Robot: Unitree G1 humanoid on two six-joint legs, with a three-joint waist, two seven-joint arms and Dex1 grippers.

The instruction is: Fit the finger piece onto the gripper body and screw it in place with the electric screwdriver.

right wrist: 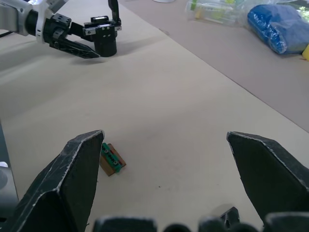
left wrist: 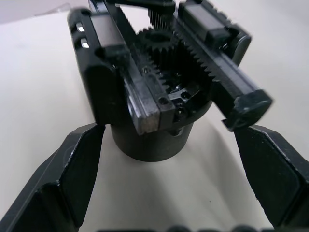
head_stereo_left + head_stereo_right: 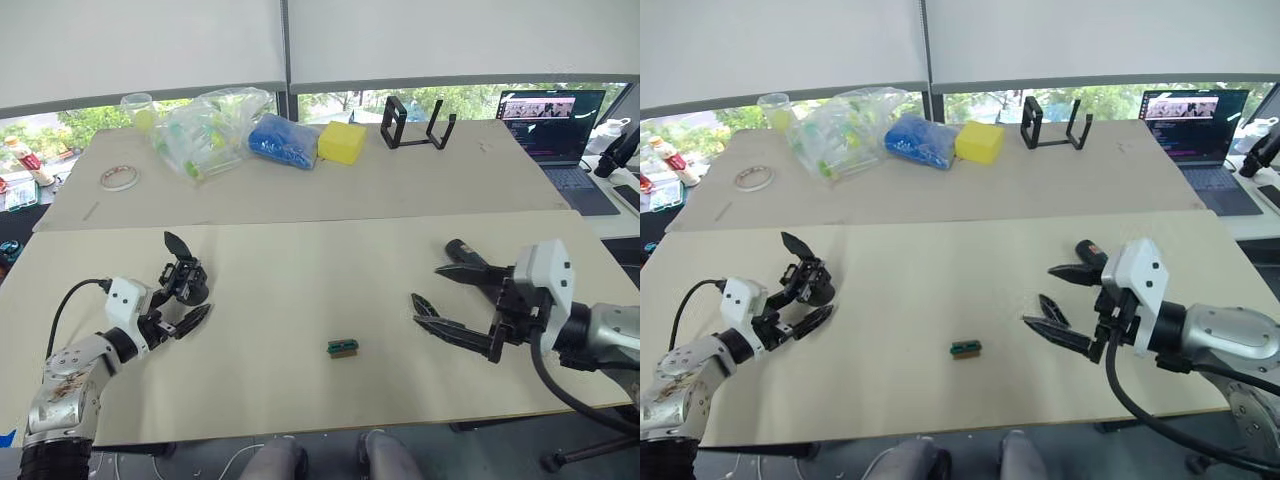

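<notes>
On our matte beige surface (image 3: 300, 300) beneath bright windows, our spread left end effector (image 3: 183, 300) flanks the toothed black gripper body (image 3: 185, 280); our right end effector (image 3: 452, 300) gapes.

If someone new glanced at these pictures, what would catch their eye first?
Probably the gripper body at the near table's left, framed by the open left gripper. Then the open right gripper opposite, and the small green-and-brown block alone between them.

Head stereo pair looking down over the tabletop (image 3: 300, 300), left wrist camera close on gripper body (image 2: 159, 96) — right wrist camera facing it from afar
</notes>
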